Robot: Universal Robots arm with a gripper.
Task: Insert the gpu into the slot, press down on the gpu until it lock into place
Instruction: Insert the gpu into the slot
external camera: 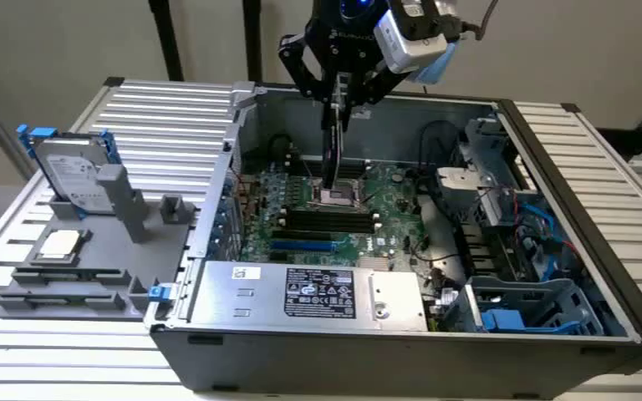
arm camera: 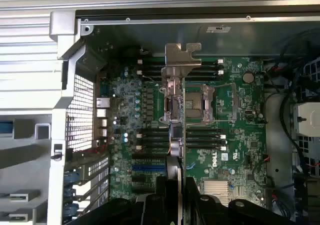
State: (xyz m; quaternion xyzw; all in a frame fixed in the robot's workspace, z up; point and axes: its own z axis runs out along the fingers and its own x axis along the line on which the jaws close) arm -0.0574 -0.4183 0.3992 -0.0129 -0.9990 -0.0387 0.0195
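Observation:
My gripper point(external camera: 343, 93) hangs over the open computer case, shut on the top edge of the gpu point(external camera: 333, 150). The thin black card hangs upright and edge-on above the green motherboard point(external camera: 394, 209), its lower end over the area near the processor socket point(external camera: 338, 197). In the wrist view the gpu point(arm camera: 173, 100) runs away from my gripper point(arm camera: 175, 197) with its silver bracket at the far end. The bright blue slot point(external camera: 302, 247) lies on the board next to the black memory slots, toward the power supply; in the wrist view the slot point(arm camera: 148, 167) sits beside the card's line, apart from it.
A silver power-supply box point(external camera: 310, 292) fills the case's near side. Cables and a blue drive cage point(external camera: 522, 311) crowd the exterior view's right. Outside the case, a grey fixture point(external camera: 76, 259) holds a silver hard drive with blue clips point(external camera: 70, 171). Black memory slots point(external camera: 327, 221) lie mid-board.

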